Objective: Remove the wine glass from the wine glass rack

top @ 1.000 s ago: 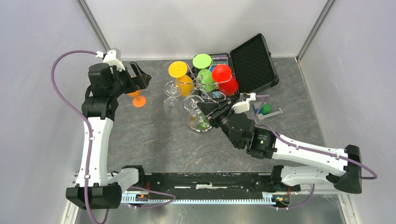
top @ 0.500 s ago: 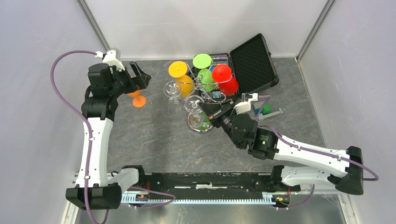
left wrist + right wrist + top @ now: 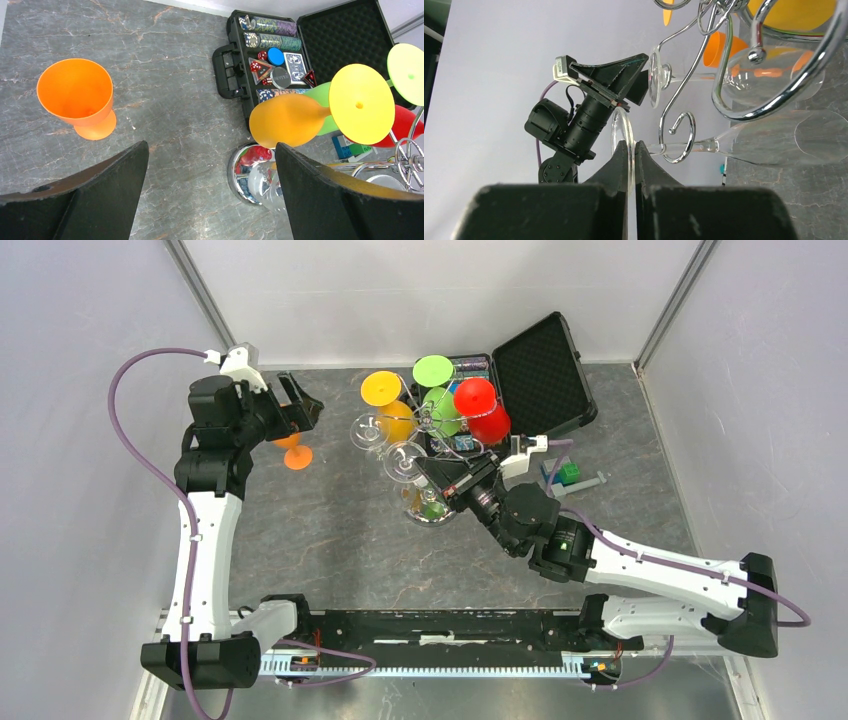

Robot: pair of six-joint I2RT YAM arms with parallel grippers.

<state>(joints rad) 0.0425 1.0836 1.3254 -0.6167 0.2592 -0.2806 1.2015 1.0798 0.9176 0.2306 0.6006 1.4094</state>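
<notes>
The chrome wine glass rack [image 3: 432,422] stands mid-table on its mirrored disc base [image 3: 243,172]. A clear wine glass [image 3: 774,145] hangs upside down, its stem through a curled wire arm [image 3: 680,145]. My right gripper [image 3: 631,146] is shut on that glass's round foot [image 3: 620,127]; it shows in the top view [image 3: 432,473] just right of the foot [image 3: 404,459]. My left gripper [image 3: 210,150] is open and empty, at the far left in the top view [image 3: 302,410], above an orange cup [image 3: 75,97].
Yellow [image 3: 382,390], green [image 3: 433,371] and red [image 3: 476,397] glasses and a second clear glass [image 3: 368,430] hang on the rack. An open black case [image 3: 540,370] with chips lies behind it. Small blocks [image 3: 568,473] lie to the right.
My right gripper has moved up and to the left toward the rack with the clear glass's foot in it, and the glass has shifted that way. The left arm has not moved.
</notes>
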